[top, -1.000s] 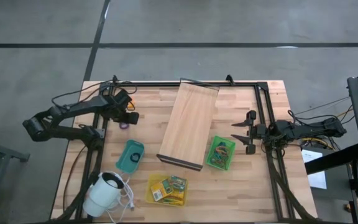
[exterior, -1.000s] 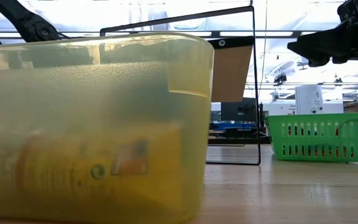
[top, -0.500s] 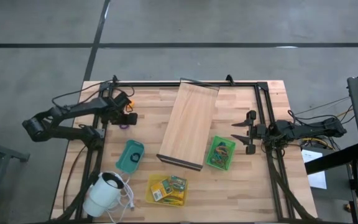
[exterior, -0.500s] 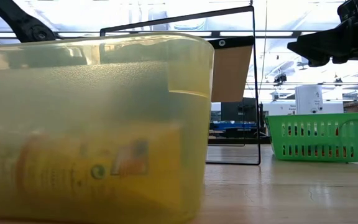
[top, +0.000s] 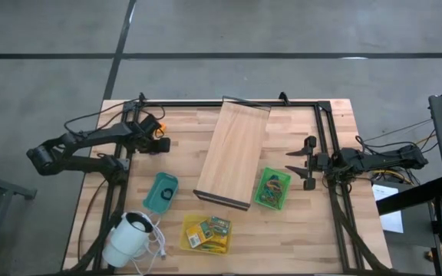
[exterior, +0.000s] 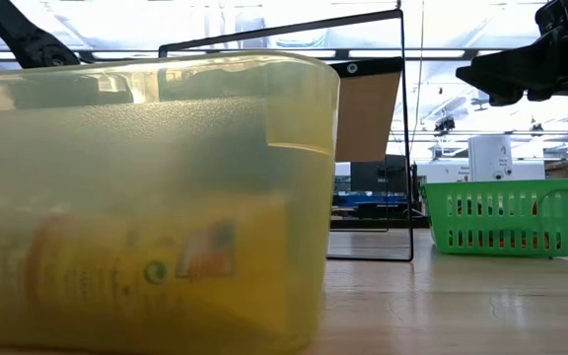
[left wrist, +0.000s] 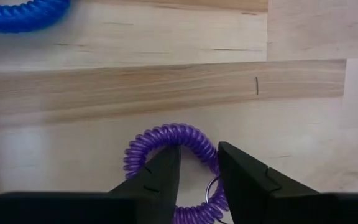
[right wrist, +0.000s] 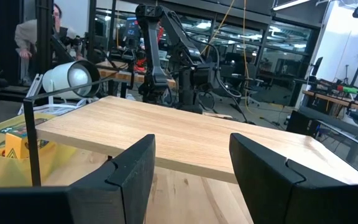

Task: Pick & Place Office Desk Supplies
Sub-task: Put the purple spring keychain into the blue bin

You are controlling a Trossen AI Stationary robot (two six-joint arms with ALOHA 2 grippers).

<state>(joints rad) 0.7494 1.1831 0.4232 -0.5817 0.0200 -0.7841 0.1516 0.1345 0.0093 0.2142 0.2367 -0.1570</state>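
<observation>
The left claw (left wrist: 197, 177) is down at the far left corner of the worktop (top: 183, 130), to the left of the long wooden board (top: 232, 153). Its two fingers straddle one side of a purple coil ring (left wrist: 166, 155) lying flat on the wood. The fingers sit close on either side of the coil, but I cannot tell whether they are pinching it or just bracketing it.

That ring looks like a springy plastic coil: very light, soft, and apt to squash or twist when squeezed. It would likely slip or spring out unless the fingers close across the thickness of the coil, on one side of the loop, as they are lined up now. A small metal split ring seems to hang at the near edge between the fingers; catching that too could tilt the thing. A blue coil (left wrist: 20, 14) lies well apart from it.

The right claw (right wrist: 191, 168) waits with fingers spread, holding nothing, right of the board and beside the green basket (top: 272, 188).

The black frame rail (top: 129, 146) runs close by the left claw, so a lift should go straight up first. The teal tray (top: 160, 192) lies nearer than the board's left edge, with bare wood between.
</observation>
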